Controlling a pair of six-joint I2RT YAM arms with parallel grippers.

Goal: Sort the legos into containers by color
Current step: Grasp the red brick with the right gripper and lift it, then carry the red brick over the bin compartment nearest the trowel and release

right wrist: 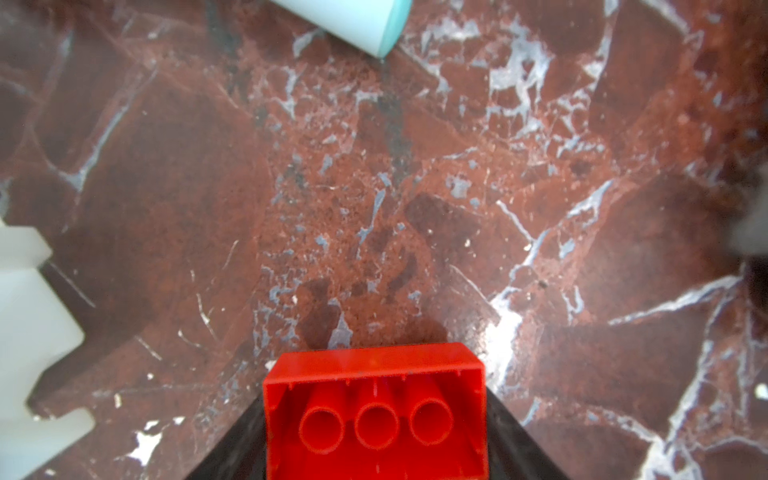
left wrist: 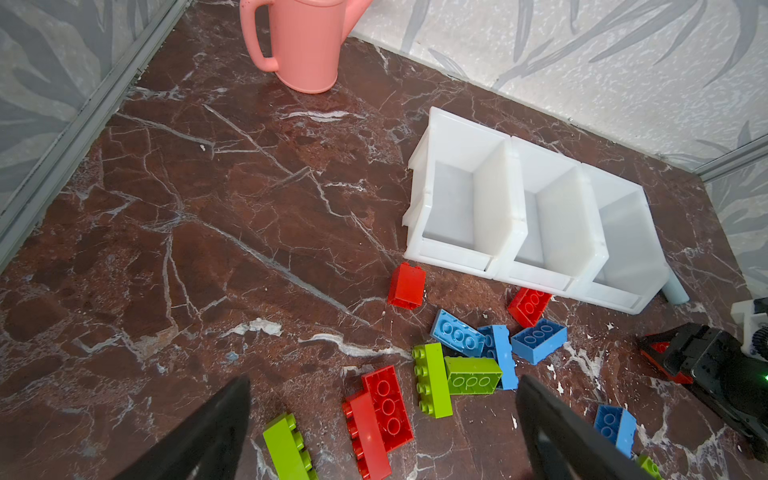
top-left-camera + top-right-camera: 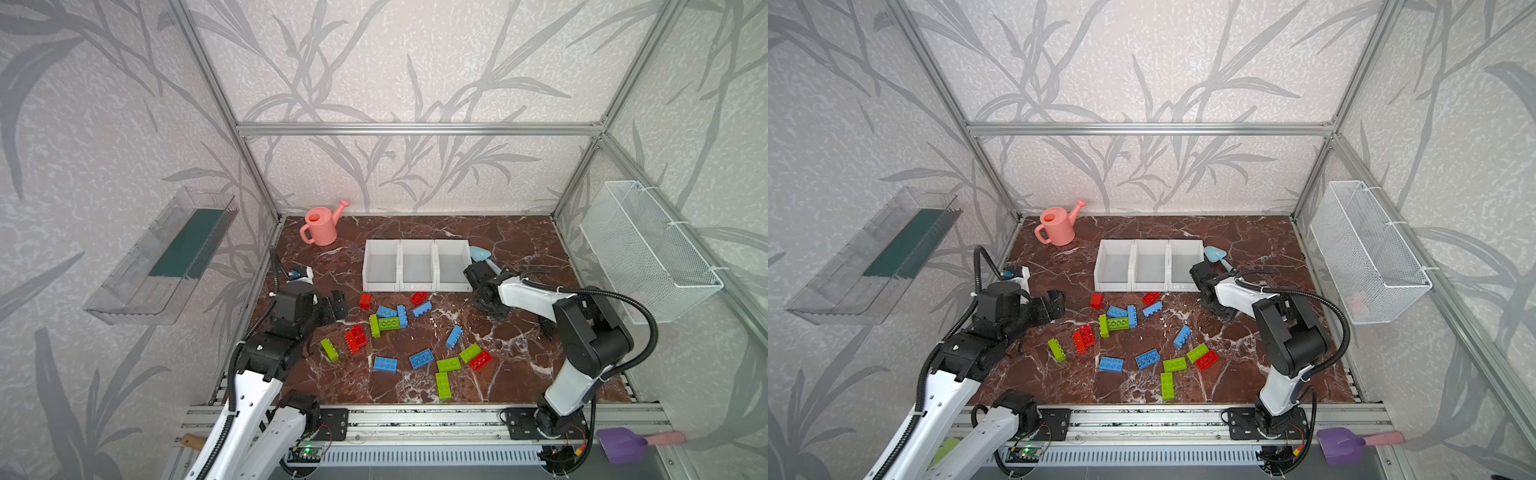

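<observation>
Several red, blue and lime green legos lie loose on the marble table [image 3: 519,249] in front of three joined white containers [image 3: 415,286], which hold nothing. Among them are a red lego [image 3: 365,300], a blue lego [image 3: 385,364] and a green lego [image 3: 443,385]. My left gripper [image 3: 336,305] hovers open left of the pile, and in the left wrist view its fingers [image 2: 232,415] straddle two red legos [image 2: 386,407]. My right gripper [image 3: 486,301] is low beside the right-hand container. In the right wrist view it is shut on a red lego [image 1: 374,415], hollow underside facing the camera.
A pink watering can [image 3: 320,226] stands at the back left. A light blue scoop [image 3: 478,253] lies just behind the right gripper. A wire basket [image 3: 652,249] hangs on the right wall, a clear tray [image 3: 162,257] on the left. A purple scoop [image 3: 621,444] lies off the front rail.
</observation>
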